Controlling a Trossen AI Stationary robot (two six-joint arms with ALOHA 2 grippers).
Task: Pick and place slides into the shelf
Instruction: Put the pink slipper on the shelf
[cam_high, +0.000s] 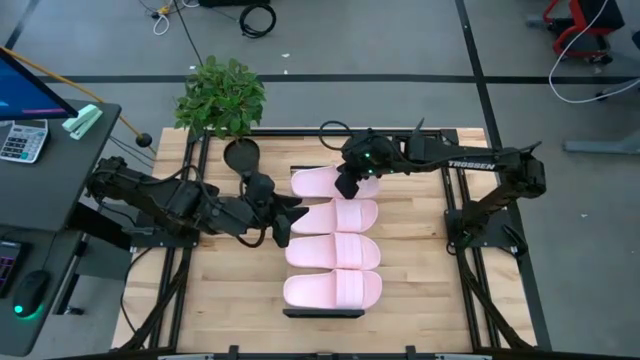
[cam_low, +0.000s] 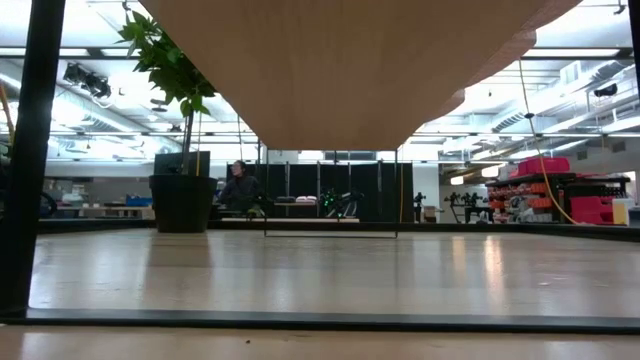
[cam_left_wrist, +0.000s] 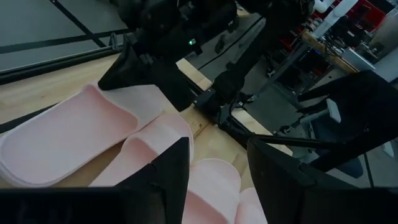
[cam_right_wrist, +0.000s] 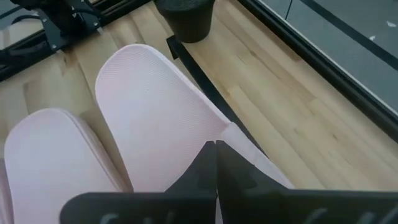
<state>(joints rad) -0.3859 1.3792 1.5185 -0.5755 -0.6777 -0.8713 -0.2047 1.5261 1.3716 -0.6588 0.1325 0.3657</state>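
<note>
While four pale pink foam slides (cam_high: 334, 235) lie in a row, my right gripper (cam_high: 349, 184) is pressed together over the farthest one, and my left gripper (cam_high: 290, 218) is spread beside them.

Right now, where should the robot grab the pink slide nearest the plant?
Probably by the strap of the far slide, coming down from above. It lies flat on the shelf with another slide tight against its near side, so the raised strap is the easiest part. The right gripper is over it, shut.
</note>
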